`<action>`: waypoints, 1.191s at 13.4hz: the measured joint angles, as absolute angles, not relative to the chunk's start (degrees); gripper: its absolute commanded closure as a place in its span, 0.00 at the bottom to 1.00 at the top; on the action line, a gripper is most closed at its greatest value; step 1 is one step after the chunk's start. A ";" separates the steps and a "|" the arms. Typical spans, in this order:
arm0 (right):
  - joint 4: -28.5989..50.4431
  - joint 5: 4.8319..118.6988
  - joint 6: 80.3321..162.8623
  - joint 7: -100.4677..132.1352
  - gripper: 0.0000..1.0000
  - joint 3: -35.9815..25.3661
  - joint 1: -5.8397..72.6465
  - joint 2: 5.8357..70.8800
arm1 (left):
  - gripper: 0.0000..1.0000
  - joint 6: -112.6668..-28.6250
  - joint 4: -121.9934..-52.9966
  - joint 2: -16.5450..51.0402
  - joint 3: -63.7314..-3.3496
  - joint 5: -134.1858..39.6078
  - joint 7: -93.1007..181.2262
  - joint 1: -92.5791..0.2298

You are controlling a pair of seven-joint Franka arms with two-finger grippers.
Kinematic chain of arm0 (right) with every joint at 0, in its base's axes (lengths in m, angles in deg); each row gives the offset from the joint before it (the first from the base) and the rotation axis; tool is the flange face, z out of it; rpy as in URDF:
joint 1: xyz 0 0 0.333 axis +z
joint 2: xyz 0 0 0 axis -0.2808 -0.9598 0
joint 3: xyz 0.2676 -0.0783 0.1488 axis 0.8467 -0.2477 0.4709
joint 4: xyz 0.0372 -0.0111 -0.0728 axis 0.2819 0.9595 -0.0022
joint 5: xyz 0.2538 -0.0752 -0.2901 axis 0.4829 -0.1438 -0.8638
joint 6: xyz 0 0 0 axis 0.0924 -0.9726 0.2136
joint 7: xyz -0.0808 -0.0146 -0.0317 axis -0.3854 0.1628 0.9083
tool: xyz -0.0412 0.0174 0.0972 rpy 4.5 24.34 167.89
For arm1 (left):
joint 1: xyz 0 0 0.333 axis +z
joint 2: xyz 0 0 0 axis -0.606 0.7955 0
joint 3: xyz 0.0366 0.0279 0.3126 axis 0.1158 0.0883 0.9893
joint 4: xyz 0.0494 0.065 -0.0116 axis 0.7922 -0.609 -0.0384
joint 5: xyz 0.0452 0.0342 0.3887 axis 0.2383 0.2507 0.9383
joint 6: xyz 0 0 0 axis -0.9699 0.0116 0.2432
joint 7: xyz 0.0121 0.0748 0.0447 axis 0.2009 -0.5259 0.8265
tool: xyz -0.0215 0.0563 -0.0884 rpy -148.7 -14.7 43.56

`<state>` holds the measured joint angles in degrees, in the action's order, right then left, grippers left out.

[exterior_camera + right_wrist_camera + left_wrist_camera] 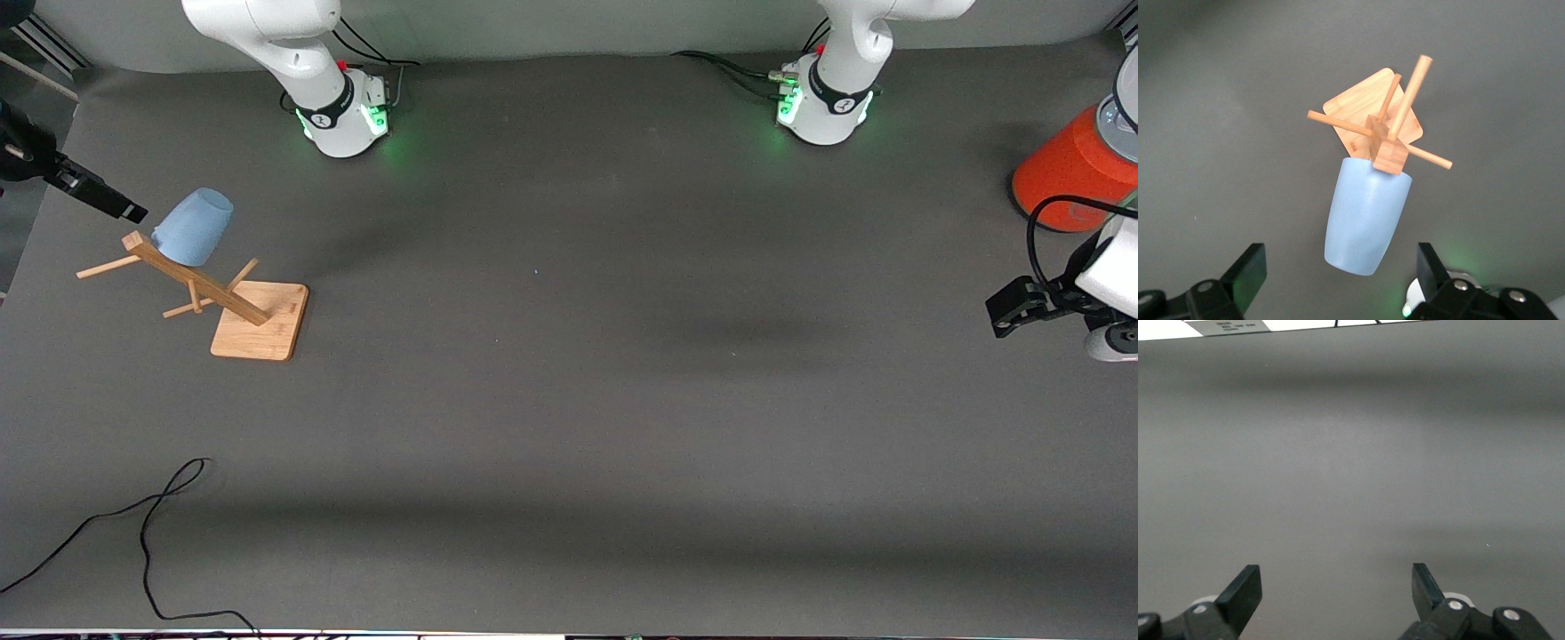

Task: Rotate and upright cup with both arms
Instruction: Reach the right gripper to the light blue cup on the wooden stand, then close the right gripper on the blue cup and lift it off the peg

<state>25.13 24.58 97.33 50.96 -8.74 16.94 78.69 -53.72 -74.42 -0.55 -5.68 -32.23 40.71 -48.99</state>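
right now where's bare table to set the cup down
Widest bare stretch: mid-table, between the wooden rack holding the cup and the orange can. Crowded at both ends: the right pincer by the rack, the left pincer near the can.

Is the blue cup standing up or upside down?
Upside down. The cup hangs mouth-down on a peg of the wooden rack, its closed bottom pointing up.

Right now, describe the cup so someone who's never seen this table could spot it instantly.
Find the wooden peg stand on its square base at the right arm's end of the table. The cup hangs mouth-down on an upper peg, under the right gripper. It is small, plain and light blue, unlike the large orange can at the left arm's end.
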 measured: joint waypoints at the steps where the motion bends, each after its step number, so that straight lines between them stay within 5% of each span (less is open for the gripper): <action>1: 25.79 24.58 97.43 52.28 0.00 -8.73 16.94 78.66 | 0.00 -53.45 -74.42 -0.55 -5.68 -32.23 40.71 -49.00; 9: 40.33 24.64 111.00 54.07 0.00 -8.99 16.90 78.55 | 0.00 -53.30 -74.42 -0.55 -5.73 -32.23 40.68 -49.02; 15: 43.61 24.65 113.33 54.16 0.01 -10.11 16.86 78.57 | 0.00 -53.30 -74.37 -0.55 -5.68 -32.22 40.66 -49.00; 16: 43.61 24.66 113.33 54.17 0.26 -10.11 16.86 78.57 | 0.00 -53.30 -74.37 -0.55 -5.68 -32.22 40.66 -49.00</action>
<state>43.61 24.66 113.33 54.17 -10.11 16.86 78.57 -53.30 -74.37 -0.55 -5.68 -32.22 40.66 -49.00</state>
